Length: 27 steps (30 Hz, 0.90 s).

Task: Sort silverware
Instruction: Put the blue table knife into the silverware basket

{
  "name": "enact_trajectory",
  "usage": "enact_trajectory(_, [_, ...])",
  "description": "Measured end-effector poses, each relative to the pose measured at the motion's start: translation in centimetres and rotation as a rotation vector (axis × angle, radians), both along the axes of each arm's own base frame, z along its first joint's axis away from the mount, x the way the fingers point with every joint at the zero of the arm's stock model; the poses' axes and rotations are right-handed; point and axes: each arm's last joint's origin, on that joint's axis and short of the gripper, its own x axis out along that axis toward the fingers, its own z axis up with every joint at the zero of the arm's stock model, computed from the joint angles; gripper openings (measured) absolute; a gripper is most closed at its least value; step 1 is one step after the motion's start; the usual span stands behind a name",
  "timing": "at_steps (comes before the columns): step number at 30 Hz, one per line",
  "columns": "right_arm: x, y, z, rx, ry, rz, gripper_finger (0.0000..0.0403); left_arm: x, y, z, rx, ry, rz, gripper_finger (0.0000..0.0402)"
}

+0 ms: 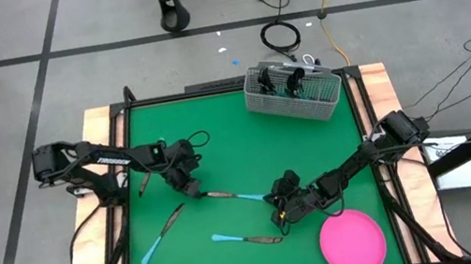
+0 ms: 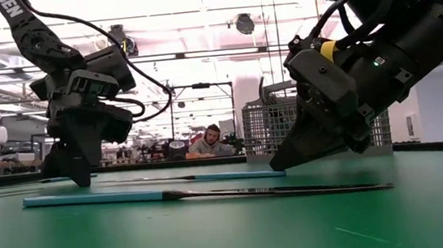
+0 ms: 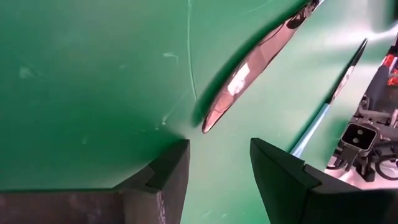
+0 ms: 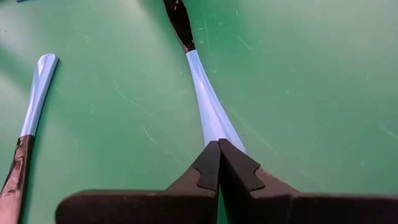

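Note:
A knife point(image 1: 231, 195) with a dark head and a light blue handle lies flat on the green table point(image 1: 219, 144), mid-table. My left gripper point(image 3: 217, 146) stands open at the tip of its shiny head point(image 3: 249, 68); the tip lies just ahead of the gap, untouched. My right gripper point(image 4: 218, 144) is shut at the knife's handle end. Three more pieces of silverware lie flat: one point(image 1: 248, 239) toward the near edge, one point(image 1: 162, 234) at the near left, one by my left arm. My right gripper presses its shut fingertips point(image 4: 208, 158) down on the free end of the knife's blue handle point(image 4: 214, 124). They come slanting down from the table's right, in line with the knife. The knife lies flat on the table, its head pointing away toward my left gripper.
A grey wire-mesh caddy point(image 1: 294, 94) holding several pieces stands at the far edge, right of centre. A pink round plate point(image 1: 352, 241) lies at the near right, close to my right arm. Wooden rims point(image 1: 102, 125) border the green table.

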Motion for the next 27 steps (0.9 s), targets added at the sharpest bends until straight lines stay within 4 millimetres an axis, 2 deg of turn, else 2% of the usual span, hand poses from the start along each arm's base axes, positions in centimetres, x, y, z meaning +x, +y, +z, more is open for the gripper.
enact_trajectory(7, [0.0,0.0,0.0,-0.001,0.000,0.000,0.0000,0.6,0.1,-0.5,-0.044,-0.023,-0.002,0.0175])
enact_trajectory(15, [0.0,0.0,0.0,-0.001,0.000,0.000,0.0000,1.0,0.1,-2.0,-0.107,0.026,0.003,0.0175])
enact_trajectory(27, [0.0,0.0,0.0,-0.006,0.004,0.002,0.0000,1.8,0.4,-0.7,-0.157,-0.019,0.018,0.0176])
